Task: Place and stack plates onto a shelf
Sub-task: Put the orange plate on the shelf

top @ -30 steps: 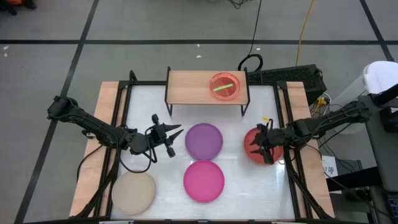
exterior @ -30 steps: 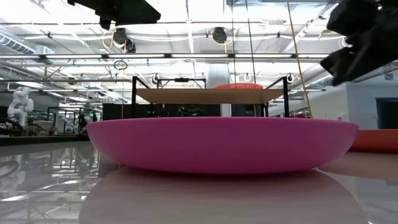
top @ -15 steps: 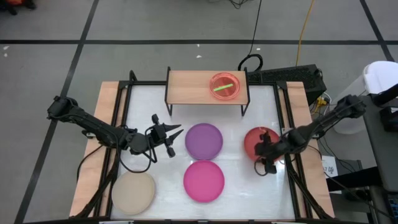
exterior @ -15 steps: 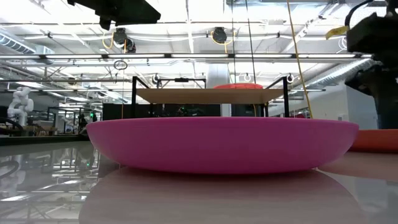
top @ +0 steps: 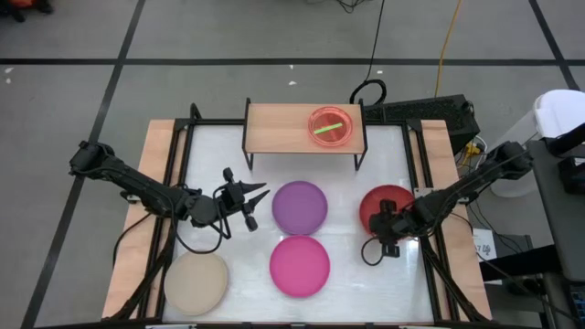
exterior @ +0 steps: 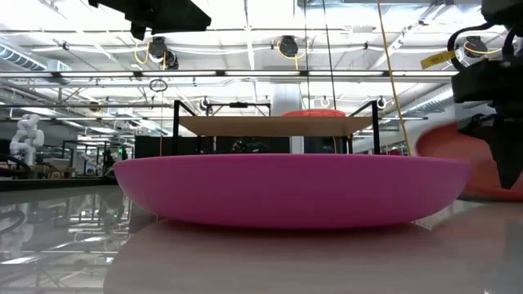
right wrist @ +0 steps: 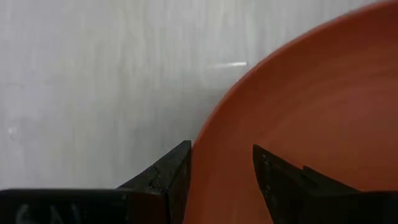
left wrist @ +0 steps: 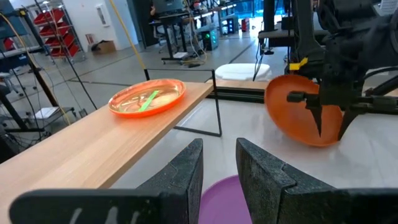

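Note:
The red plate [top: 388,203] stands tilted near the table's right edge, with my right gripper [top: 384,234] open around its near rim. The left wrist view shows the red plate [left wrist: 297,112] raised on its far side. My left gripper [top: 256,206] hovers open just left of the purple plate [top: 300,206]. The magenta plate [top: 300,265] lies nearer and the beige plate [top: 195,281] near-left, both flat on the table. The shelf [top: 279,128] stands at the far side, carrying a small orange-pink plate [top: 329,126] with green showing in it. My right gripper straddles the red plate's near rim [right wrist: 208,146], one finger [right wrist: 280,177] over the plate's inner face and the other finger [right wrist: 163,174] on its outer side. The fingers come from above, slanting down. The far rim is lifted; the plate's near rim looks to rest on the table.
In the low view the magenta plate [exterior: 294,192] fills the foreground, with the shelf [exterior: 261,125] behind it. The left half of the shelf board [left wrist: 93,149] is bare. Black frame rails [top: 422,164] run along the table's sides. Bare table lies between the shelf and the plates.
My right gripper has moved from over the red plate toward the table's near edge and down to its near rim. The red plate, flat a second ago, now stands tipped, its far rim raised and its near rim down at the table.

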`<action>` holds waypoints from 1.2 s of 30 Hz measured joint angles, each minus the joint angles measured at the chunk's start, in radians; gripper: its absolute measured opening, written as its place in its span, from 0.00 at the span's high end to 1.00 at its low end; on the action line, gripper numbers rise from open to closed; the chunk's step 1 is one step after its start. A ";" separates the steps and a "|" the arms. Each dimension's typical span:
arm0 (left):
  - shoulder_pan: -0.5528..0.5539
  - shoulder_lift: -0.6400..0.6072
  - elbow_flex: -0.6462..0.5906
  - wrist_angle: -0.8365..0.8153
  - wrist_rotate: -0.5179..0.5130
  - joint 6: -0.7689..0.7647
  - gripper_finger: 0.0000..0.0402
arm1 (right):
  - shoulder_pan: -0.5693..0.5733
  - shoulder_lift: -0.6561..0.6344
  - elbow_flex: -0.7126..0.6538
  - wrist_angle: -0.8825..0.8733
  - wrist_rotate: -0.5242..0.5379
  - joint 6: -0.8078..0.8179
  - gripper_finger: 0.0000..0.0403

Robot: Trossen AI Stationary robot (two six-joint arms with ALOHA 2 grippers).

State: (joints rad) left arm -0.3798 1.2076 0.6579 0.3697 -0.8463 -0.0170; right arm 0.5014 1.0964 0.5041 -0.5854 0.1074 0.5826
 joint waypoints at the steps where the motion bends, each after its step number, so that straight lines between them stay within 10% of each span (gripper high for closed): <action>1: 0.000 0.000 0.000 0.000 0.000 0.000 0.75 | 0.000 0.004 0.000 0.002 0.000 0.003 0.62; 24: 0.000 0.000 0.000 0.000 0.000 -0.024 0.75 | 0.000 0.041 -0.023 0.017 0.030 0.052 0.63; 36: 0.000 0.000 0.000 0.000 0.000 -0.031 0.75 | 0.003 -0.011 0.005 0.023 0.051 -0.008 0.98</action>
State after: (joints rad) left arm -0.3798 1.2079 0.6579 0.3695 -0.8467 -0.0479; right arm 0.5041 1.0853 0.5094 -0.5627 0.1588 0.5747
